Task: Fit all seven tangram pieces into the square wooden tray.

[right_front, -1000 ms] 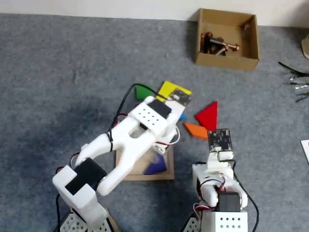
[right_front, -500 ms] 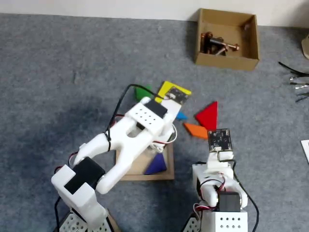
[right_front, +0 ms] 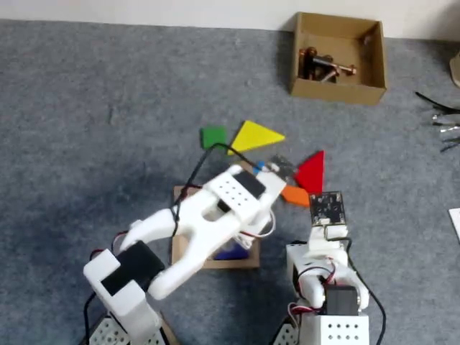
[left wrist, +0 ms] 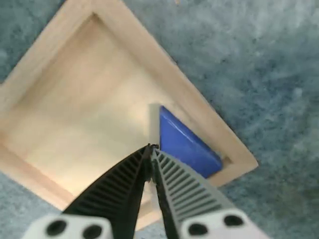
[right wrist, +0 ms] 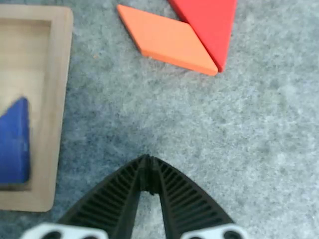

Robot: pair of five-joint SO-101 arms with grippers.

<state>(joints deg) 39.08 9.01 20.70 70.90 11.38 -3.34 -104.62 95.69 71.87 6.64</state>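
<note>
My left gripper [left wrist: 149, 149] has its jaws pinched together with nothing between them. Its tip hangs over the floor of the square wooden tray [left wrist: 202, 102]. Just past that tip lies a blue triangular piece [left wrist: 187, 144], tucked into a tray corner against the rim. I cannot tell whether the tip touches it.

My right gripper [right wrist: 148, 174] is also closed and empty, and sits over the grey carpet [right wrist: 259, 129] just outside the tray's rim. Ahead of it and well apart, a flat orange parallelogram piece [right wrist: 167, 40] lies on the carpet. A red triangular piece [right wrist: 209, 22] is butted against the parallelogram's far edge.

In the high view, a yellow triangular piece [right_front: 255, 134] lies on the carpet beyond the left gripper and outside the tray. A small green square piece [right_front: 213, 136] lies just beside it. Farthest from both grippers is an open brown cardboard box [right_front: 338, 90] holding some copper-coloured metal parts [right_front: 323, 66].
</note>
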